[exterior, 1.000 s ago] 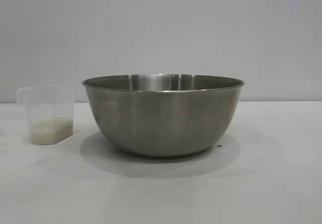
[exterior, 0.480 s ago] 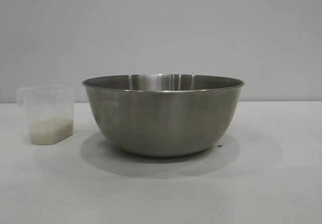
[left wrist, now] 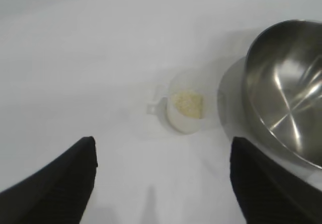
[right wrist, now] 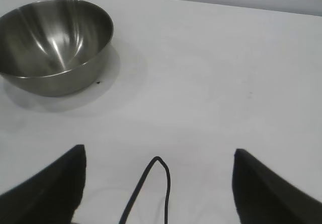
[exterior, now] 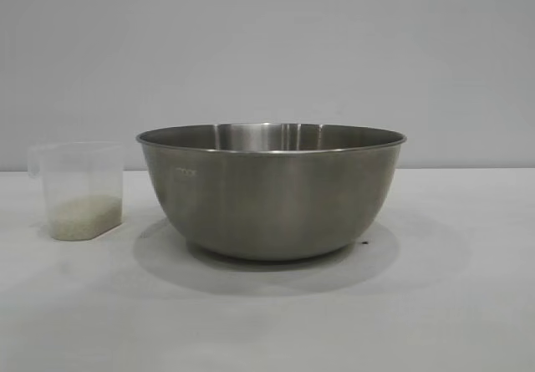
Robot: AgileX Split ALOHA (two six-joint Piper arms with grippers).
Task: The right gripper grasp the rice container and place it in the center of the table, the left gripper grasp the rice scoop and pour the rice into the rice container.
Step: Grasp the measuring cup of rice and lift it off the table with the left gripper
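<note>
1. From outside the rig, a plain white table (exterior: 267, 322) runs back to a bare grey wall (exterior: 267, 46). The steel rice container (exterior: 272, 192) sits upright near the middle. The frosted rice scoop (exterior: 79, 190) stands upright just beside it on the left, apart from it, with a low layer of rice (exterior: 82, 217) in its bottom. No arm shows here.
2. From the left wrist, the left gripper (left wrist: 163, 183) hangs over bare tabletop with its two black fingers (left wrist: 60, 183) spread wide, holding and touching nothing. The scoop (left wrist: 188, 108) stands ahead of it, a pale patch of grains (left wrist: 188, 103) inside, its handle pointing away from the bowl (left wrist: 287, 88).
3. From the right wrist, the right gripper (right wrist: 158, 183) is also wide open and empty above the table, well apart from the container (right wrist: 53, 45). A thin black cable (right wrist: 151, 189) loops between its fingers.
4. Against the outside views from a moment earlier, the bowl, the scoop and the rice lie just as they did.
</note>
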